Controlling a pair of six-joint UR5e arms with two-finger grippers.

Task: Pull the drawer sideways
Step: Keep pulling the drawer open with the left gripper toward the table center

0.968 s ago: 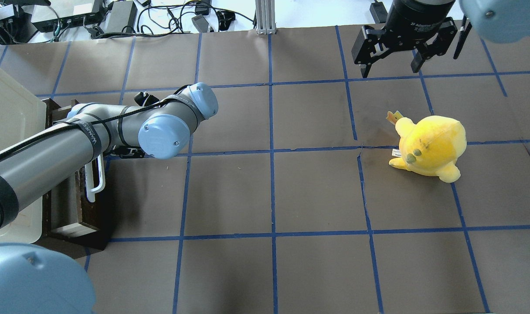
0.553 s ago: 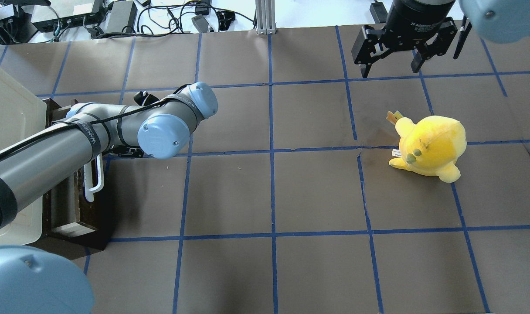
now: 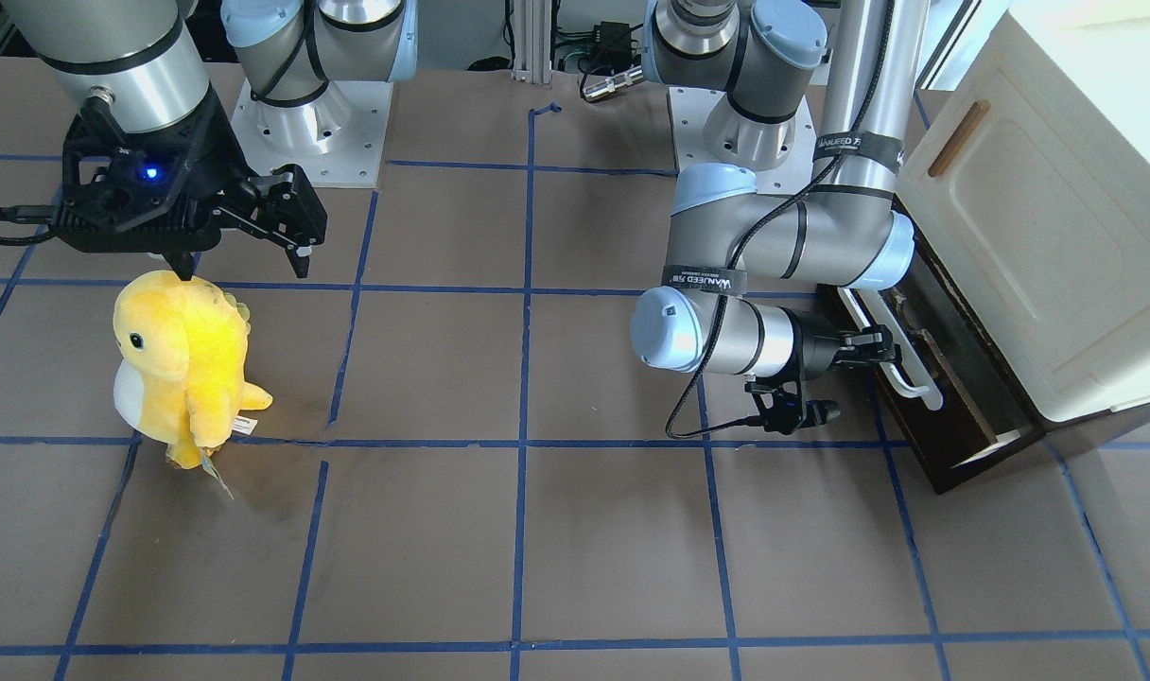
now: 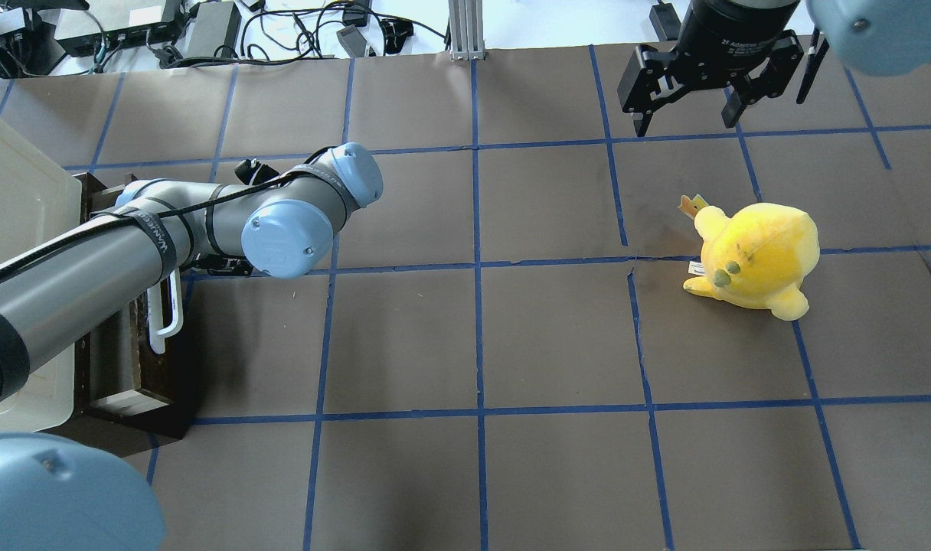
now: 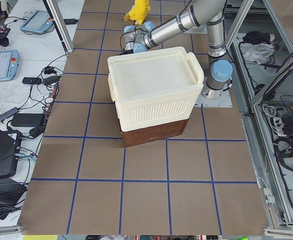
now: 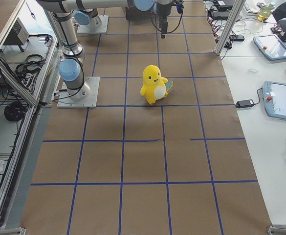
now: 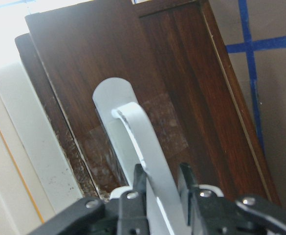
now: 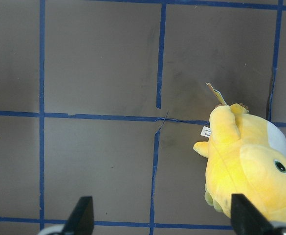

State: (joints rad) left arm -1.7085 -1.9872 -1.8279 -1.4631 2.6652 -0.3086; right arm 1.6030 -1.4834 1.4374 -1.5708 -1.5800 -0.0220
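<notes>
Drawer (image 7: 182, 73) not moved yet — left fingers (image 7: 139, 185) clamp its handle (image 7: 143, 137) (right fingers (image 8: 82, 215) spread).

My left tool (image 7: 160, 178) is clamped tight, reaching low and level; my right tool (image 4: 685, 126) hangs raised, fingers (image 8: 83, 215) spread wide.

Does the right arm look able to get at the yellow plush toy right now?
Likely yes: the right end effector hangs open, above and beside the yellow plush toy, with nothing between them.

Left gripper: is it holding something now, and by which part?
Yes. The left gripper is shut on the drawer, holding it by its white bar handle, with one finger on each side of the bar.
</notes>
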